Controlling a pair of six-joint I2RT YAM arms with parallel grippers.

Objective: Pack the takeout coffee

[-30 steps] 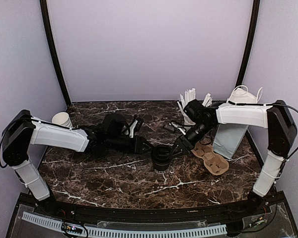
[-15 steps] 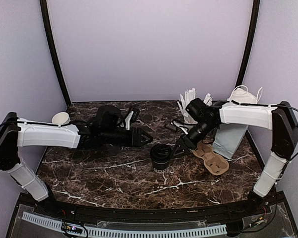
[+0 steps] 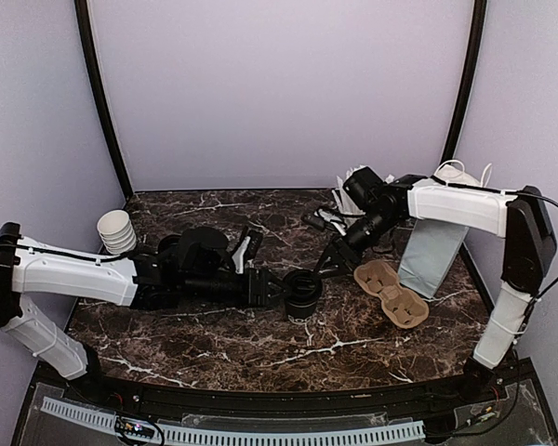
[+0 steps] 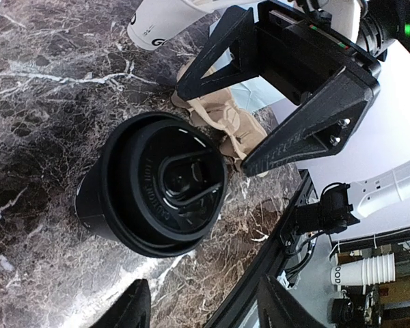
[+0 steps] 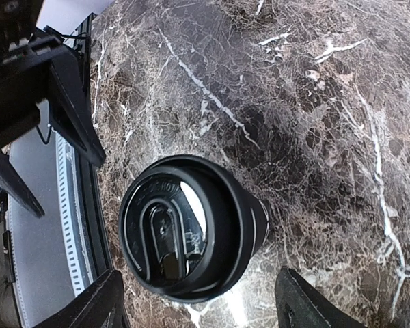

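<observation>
The takeout coffee (image 3: pixel 301 295), a dark cup with a round black lid, stands upright on the marble table (image 3: pixel 214 339). My left gripper (image 3: pixel 281 290) points at it from the left, open, with the cup (image 4: pixel 157 195) just ahead of its fingertips (image 4: pixel 133 309) and not between them. My right gripper (image 3: pixel 333 260) hangs up and to the right of the cup, open too. In the right wrist view the lid (image 5: pixel 184 232) lies beyond its empty jaws (image 5: pixel 201 307). Nothing holds the cup.
A brown cardboard cup carrier (image 3: pixel 391 293) lies right of the cup, with a pale paper bag (image 3: pixel 430 251) standing behind it. A stack of white cups (image 3: pixel 117 232) is at the far left. White sticks (image 3: pixel 342 190) show behind the right arm.
The right gripper drew back from the cup, upward, and opened wider. The left gripper shifted a little beside the cup, now with wider jaws.
</observation>
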